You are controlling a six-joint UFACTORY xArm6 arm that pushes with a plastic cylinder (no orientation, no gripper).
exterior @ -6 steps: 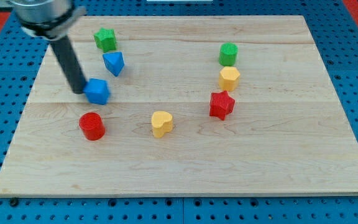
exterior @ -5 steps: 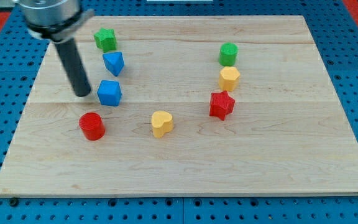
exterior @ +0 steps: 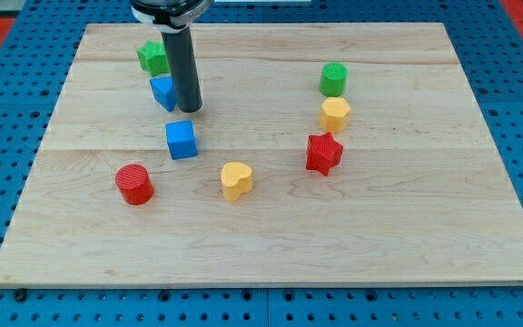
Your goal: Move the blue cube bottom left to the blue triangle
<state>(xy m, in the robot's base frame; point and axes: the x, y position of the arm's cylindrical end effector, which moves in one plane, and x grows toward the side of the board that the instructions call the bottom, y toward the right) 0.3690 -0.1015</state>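
The blue cube [exterior: 182,140] sits on the wooden board [exterior: 271,236], left of centre. The blue triangle [exterior: 162,92] lies just above it and slightly to the left, partly hidden by the rod. My tip [exterior: 190,109] rests on the board right beside the blue triangle's right edge, a short way above the blue cube and apart from it.
A green star [exterior: 152,56] lies above the blue triangle. A red cylinder [exterior: 134,183] is at lower left and a yellow heart [exterior: 236,180] at centre. On the right stand a green cylinder [exterior: 333,79], a yellow hexagon [exterior: 334,114] and a red star [exterior: 323,153].
The blue cube slid to the right and slightly down. My tip left the cube's left side and moved up and right to the blue triangle's right edge.
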